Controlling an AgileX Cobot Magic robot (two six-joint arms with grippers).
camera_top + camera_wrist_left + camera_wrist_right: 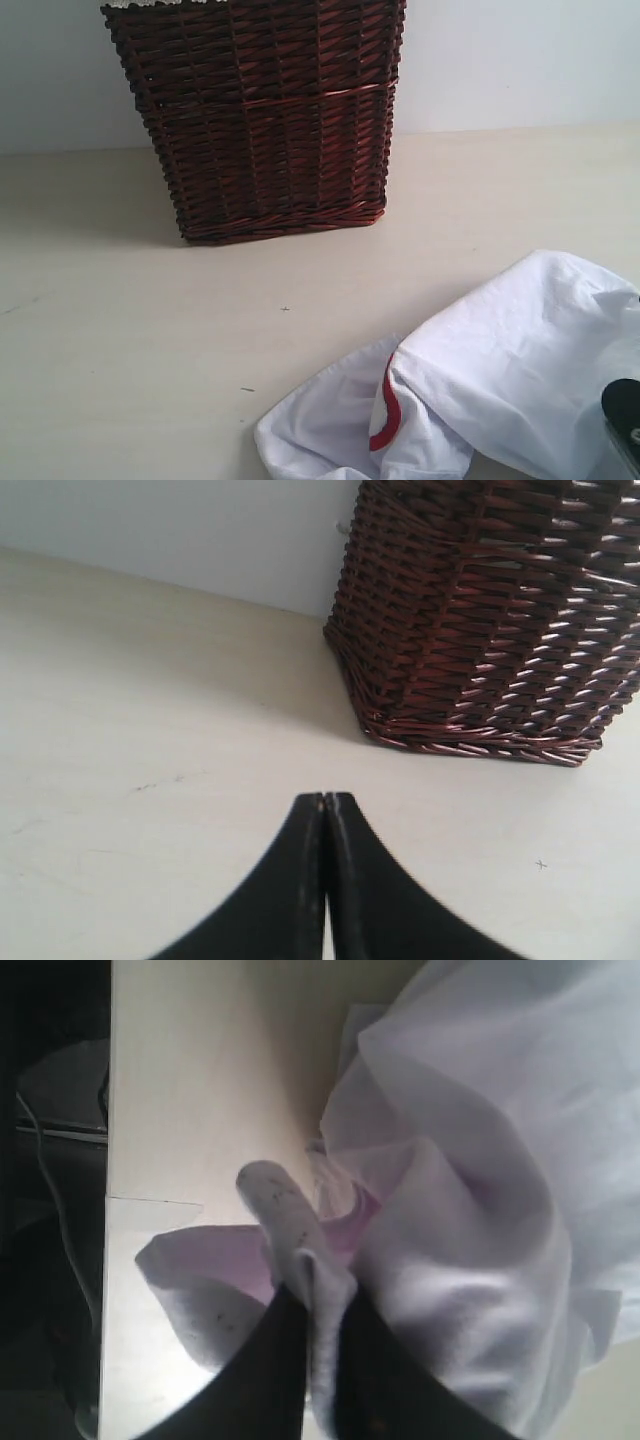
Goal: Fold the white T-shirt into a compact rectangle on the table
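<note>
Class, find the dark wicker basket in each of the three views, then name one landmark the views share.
Exterior view: the wicker basket stands at top centre.
Left wrist view: the basket stands just beyond the shut left gripper.
Right wrist view: not in it.
Shared landmark: the pale table.

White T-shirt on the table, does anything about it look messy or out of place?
Yes. The white T-shirt lies bunched in a crumpled heap on the table, not flat, with a red-edged letter half buried in a fold. The right pincer is shut on a pinch of its fabric. The wicker basket stands upright.
</note>
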